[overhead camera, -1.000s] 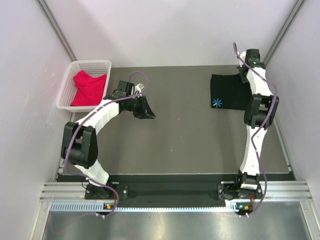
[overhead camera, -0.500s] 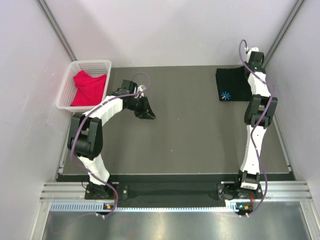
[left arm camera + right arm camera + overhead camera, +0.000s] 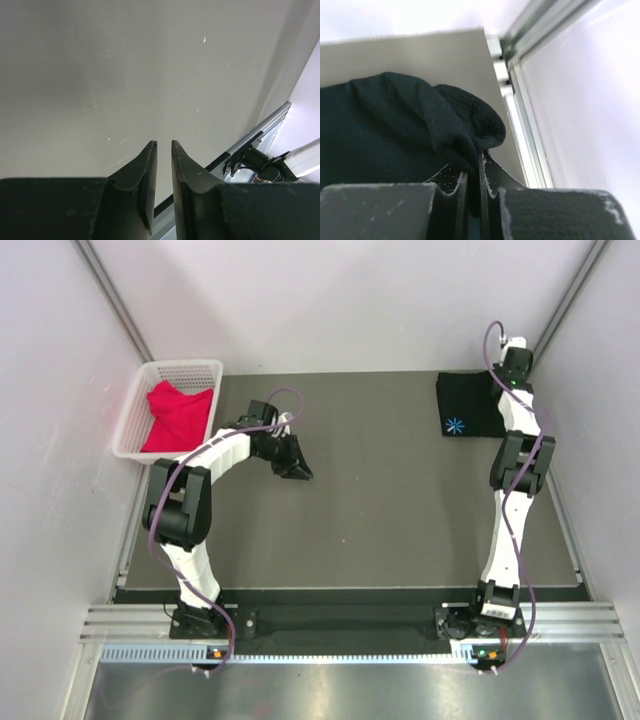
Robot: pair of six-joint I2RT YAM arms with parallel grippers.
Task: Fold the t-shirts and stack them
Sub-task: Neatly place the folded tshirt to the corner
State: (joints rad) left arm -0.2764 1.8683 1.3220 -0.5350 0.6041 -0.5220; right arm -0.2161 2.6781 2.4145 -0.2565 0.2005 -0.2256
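Note:
The black t-shirt lies folded at the table's far right corner, a small blue star print on it. My right gripper is at its right edge, shut on a bunched fold of the black cloth; the fold sits pinched between the fingers of that gripper. The red-pink t-shirt lies crumpled in the white basket at the far left. My left gripper hovers right of the basket over bare table. The left gripper has a narrow gap between its fingers, and nothing is in it.
The grey table mat runs between the two arms. White walls close in on both sides and at the back. A metal rail edges the table just right of the black cloth.
My right gripper has pulled the black t-shirt farther to the right and toward the back corner. The left arm's elbow swung in; its gripper stayed about where it was.

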